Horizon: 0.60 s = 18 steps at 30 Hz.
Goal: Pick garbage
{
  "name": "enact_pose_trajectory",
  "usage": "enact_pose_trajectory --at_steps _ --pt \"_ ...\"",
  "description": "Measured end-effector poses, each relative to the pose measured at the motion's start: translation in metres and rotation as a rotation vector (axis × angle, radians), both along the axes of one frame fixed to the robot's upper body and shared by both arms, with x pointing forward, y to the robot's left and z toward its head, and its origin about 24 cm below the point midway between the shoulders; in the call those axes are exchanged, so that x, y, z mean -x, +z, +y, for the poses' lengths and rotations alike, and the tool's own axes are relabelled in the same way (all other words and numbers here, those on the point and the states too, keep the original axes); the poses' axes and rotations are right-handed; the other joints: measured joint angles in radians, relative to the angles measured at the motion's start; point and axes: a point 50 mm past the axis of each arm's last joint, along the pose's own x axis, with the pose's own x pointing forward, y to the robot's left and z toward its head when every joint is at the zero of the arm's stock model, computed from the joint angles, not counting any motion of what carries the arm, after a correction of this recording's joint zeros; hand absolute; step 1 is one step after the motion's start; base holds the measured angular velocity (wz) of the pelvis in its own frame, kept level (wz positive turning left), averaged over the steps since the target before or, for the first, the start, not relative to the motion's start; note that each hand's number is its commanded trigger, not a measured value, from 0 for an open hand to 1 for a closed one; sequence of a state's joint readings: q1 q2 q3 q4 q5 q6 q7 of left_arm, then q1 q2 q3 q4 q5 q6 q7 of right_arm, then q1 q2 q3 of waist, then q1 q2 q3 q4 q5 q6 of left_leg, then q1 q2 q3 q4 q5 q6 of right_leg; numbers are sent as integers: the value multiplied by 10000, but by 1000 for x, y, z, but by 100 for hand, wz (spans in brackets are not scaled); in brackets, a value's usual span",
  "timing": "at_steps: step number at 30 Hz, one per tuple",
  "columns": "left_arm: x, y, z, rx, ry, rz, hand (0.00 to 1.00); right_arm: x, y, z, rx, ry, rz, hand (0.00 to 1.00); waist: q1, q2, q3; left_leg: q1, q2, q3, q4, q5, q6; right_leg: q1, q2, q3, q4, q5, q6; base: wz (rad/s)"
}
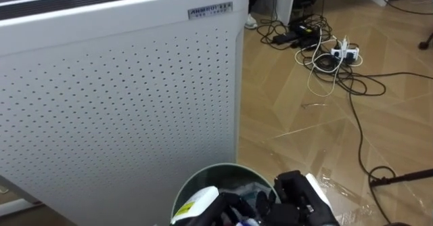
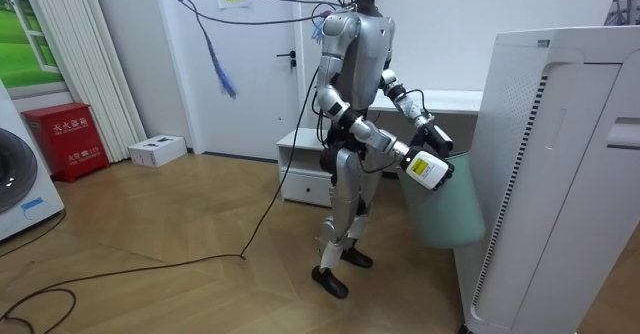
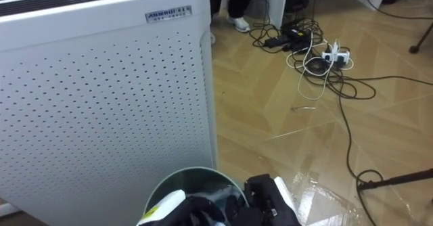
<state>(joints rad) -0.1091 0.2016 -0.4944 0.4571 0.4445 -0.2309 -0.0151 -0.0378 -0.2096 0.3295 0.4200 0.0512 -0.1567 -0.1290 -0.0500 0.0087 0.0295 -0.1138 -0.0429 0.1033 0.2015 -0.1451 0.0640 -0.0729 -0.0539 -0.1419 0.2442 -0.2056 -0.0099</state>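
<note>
1. Wood-plank floor (image 1: 298, 124) carries the scene. The robot stands on it facing one tall white perforated appliance (image 1: 122, 97), which is at the room view's right.
2. Task item: one pale green bin (image 2: 445, 209), round-mouthed and smooth-walled. The room view shows it tilted at the robot's hip level, between the robot and the appliance. In the eye views its rim curves along the lower edge, just in front of the appliance.
3. Contents: pale bluish material (image 1: 238, 185) lies inside the bin mouth. Its kind cannot be made out.
4. One left hand (image 1: 215, 211) is over the bin mouth. Its fingers are cut off by the lower edge, so whether they are spread or curled cannot be told.
5. One right hand (image 1: 298, 195) sits at the rim's right side. It reads as a dark mass, and its fingers are closed on the rim.
6. Hidden parts: the bin wall and base are cut off in the eye views. In the room view the bin's far edge shows in front of the appliance.
7. One clear plastic film (image 1: 345, 192) lies crinkled on the floor, just beside the right hand.
8. Other items, counted:
   - one cable tangle (image 1: 325, 67) with one white power strip (image 1: 346, 51);
   - one dark rod (image 1: 406, 177);
   - one white shoe (image 1: 250, 21) of a person;
   - one red box (image 2: 65, 139);
   - one white box (image 2: 158, 150);
   - one low white cabinet (image 2: 305, 159).
</note>
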Motion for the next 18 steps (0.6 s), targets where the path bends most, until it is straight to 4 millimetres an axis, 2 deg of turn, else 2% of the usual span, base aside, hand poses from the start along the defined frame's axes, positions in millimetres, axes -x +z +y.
enact_pose_trajectory --at_steps 18 --pt "-8 0 8 110 896 -262 0 0 -1 1 -5 243 87 100 65 31 -20 13 6 -5 36 0 0 -5 33 19 51 0 -1 0"
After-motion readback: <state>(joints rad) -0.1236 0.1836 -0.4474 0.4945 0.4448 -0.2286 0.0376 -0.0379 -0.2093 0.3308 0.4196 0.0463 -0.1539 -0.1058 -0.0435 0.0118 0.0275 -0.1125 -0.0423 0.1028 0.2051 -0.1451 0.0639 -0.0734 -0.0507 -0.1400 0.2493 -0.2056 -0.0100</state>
